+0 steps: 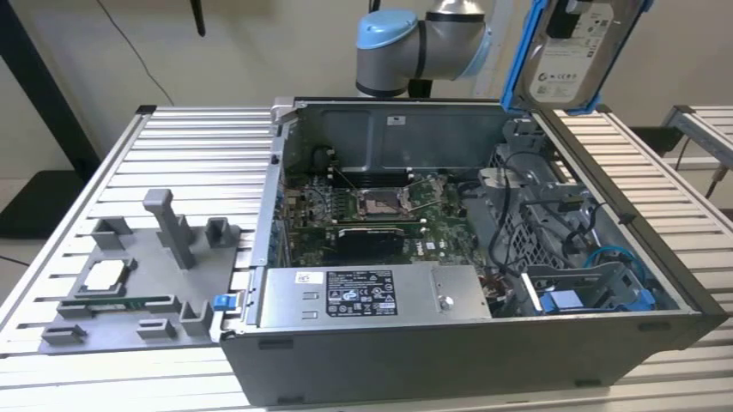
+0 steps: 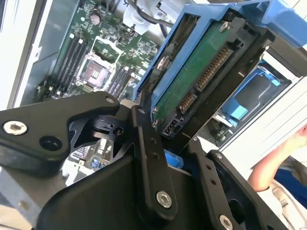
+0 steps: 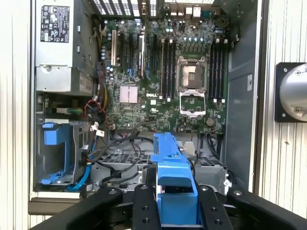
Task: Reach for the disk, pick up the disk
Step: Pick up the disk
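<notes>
Jaws (image 2: pixel 175 143) pinching the disk (image 2: pixel 206 72), black fingers (image 2: pixel 148 158) clamped on either flank of its blue caddy in both wrist views, connector end out beyond them, facing the second wrist camera. Held high above the open computer case (image 1: pixel 481 343) in the exterior view, disk (image 1: pixel 572 51) nearly upright and tilted a little, well apart from everything below. Judged as the pick-up stage, with the disk already clear of the case. To do it well: steady squeeze on the plastic frame rather than the bare circuit board, wrist kept level so the tilt grows no worse, path kept straight up and away from the cables (image 3: pixel 120 158) and the drive cage (image 3: pixel 57 153) lying beneath the jaws. Risk, as a judgement: smooth plastic sliding through the fingers under a jolt. Appearance of the disk: flat silver-grey rectangle with a white printed label on the face seen in the exterior view; green board and a row of gold contacts on the face turned toward the second wrist view; bright blue caddy (image 3: pixel 175 184) framing the edges. A person's arm (image 2: pixel 278 163) off to one side of the jaws, beyond the case.
</notes>
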Robot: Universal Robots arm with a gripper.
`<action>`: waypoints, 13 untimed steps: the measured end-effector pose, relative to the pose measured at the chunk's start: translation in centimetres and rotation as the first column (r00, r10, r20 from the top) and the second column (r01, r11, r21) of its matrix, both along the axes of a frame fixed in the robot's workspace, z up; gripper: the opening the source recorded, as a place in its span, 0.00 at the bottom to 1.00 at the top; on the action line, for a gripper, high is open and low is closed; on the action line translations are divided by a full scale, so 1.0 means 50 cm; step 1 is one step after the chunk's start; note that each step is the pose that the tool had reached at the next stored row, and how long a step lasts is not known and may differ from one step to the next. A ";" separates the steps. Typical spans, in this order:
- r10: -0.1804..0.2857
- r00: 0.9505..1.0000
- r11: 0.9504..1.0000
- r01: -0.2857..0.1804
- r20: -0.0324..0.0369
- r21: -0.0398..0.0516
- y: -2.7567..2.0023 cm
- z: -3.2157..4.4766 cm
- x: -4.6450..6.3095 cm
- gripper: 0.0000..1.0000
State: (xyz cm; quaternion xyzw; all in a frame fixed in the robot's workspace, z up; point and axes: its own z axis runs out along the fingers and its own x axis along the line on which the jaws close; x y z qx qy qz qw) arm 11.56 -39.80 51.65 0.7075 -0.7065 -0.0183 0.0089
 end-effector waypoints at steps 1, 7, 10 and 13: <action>0.000 1.000 1.000 0.000 0.000 0.000 -0.0044 0.000 0.002 0.00; 0.000 1.000 1.000 0.000 -0.001 0.000 -0.0243 -0.001 0.010 0.00; 0.000 1.000 1.000 0.000 -0.001 0.000 -0.0357 -0.002 0.014 0.00; 0.000 1.000 1.000 0.000 -0.001 0.000 -0.0459 -0.003 0.018 0.00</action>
